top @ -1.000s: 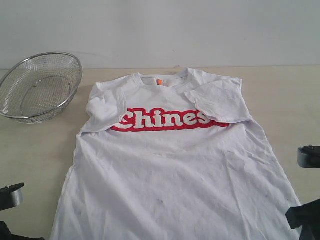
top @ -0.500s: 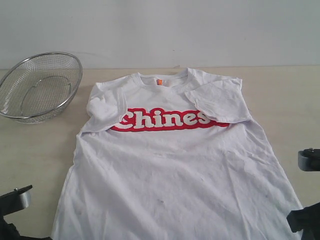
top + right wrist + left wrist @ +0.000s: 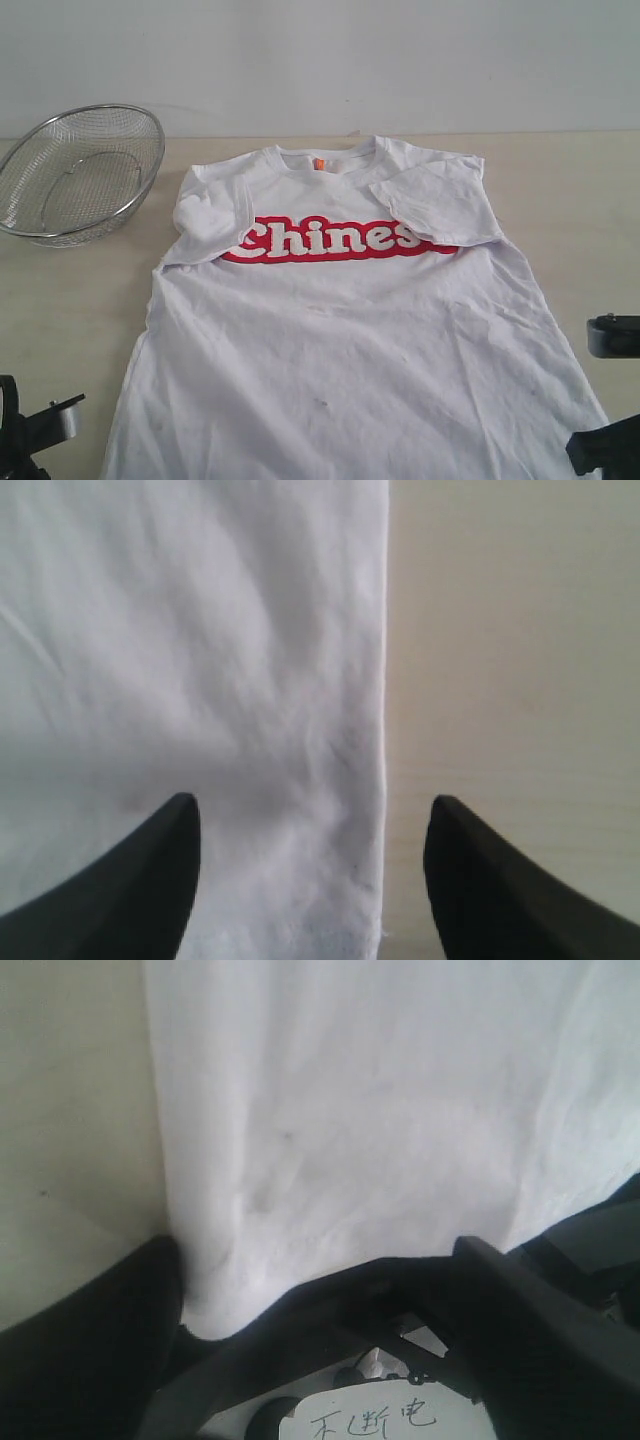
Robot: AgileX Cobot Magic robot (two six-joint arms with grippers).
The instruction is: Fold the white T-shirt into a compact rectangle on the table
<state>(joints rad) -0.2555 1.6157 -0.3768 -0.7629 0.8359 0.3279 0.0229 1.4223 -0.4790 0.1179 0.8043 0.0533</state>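
The exterior view looks from the hem side of the white T-shirt (image 3: 350,350), from a little above, across the table (image 3: 70,300) to the back wall (image 3: 320,60). Each wrist view looks down from very near on one side edge of it, which the exterior view also shows.

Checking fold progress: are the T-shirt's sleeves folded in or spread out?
Folded in: on the white T-shirt both sleeves lie over the chest; body spread flat.

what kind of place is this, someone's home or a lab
Probably a robot lab or test bench, not a home: a plain table against a blank white wall, a white T-shirt laid flat beside a wire-mesh bowl, and a left gripper and right gripper at the near edge.
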